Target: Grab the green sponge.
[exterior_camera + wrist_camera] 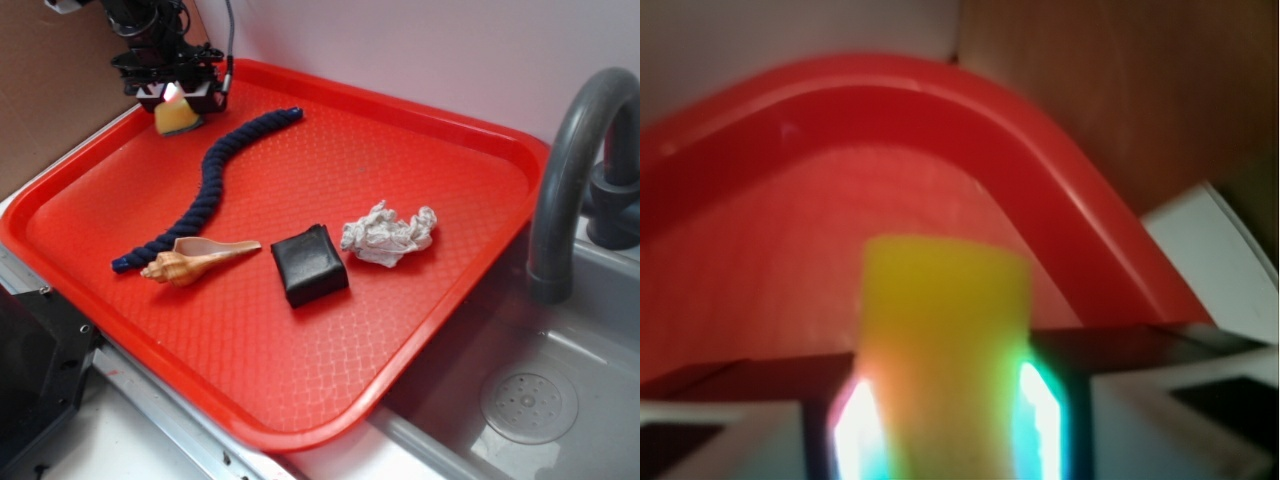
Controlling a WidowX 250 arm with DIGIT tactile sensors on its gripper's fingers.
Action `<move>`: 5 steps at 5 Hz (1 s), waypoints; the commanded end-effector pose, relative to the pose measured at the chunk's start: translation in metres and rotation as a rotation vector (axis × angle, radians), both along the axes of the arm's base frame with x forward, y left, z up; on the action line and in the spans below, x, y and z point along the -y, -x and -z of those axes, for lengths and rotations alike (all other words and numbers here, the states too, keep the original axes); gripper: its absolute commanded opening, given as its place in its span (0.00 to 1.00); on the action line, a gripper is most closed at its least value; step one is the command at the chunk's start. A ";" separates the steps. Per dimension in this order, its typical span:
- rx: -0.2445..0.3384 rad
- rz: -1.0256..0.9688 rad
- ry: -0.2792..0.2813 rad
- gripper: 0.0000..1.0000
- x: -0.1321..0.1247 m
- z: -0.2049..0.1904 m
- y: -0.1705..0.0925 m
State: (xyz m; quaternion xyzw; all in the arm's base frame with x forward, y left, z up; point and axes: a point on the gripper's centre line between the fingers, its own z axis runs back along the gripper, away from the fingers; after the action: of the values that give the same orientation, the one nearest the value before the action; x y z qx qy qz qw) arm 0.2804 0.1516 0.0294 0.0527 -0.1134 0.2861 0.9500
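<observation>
The green sponge [177,116] shows as a yellow-orange foam block at the tray's far left corner. My gripper [176,99] is shut on it, squeezing its upper part between the two fingers. In the wrist view the green sponge [942,340] fills the middle as a blurred yellow block pinched between two glowing pads [862,430], with the red tray's curved corner behind it. Its lower end hangs just above or touching the tray floor; I cannot tell which. A dark scouring face shows along its lower edge.
On the red tray [450,130] lie a dark blue rope [215,180], a seashell [195,260], a black square pad [310,265] and crumpled white paper [388,235]. A grey faucet [575,150] and sink [520,400] stand right. Brown board behind left.
</observation>
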 end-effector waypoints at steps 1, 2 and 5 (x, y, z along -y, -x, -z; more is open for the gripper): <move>0.009 0.026 0.007 0.00 0.032 -0.110 0.016; -0.009 0.045 0.072 0.00 0.078 -0.151 0.043; 0.009 0.194 0.196 0.00 0.130 -0.202 0.110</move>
State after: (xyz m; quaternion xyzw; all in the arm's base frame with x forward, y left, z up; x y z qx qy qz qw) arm 0.1734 0.0108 0.2200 -0.0471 -0.0823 0.2098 0.9731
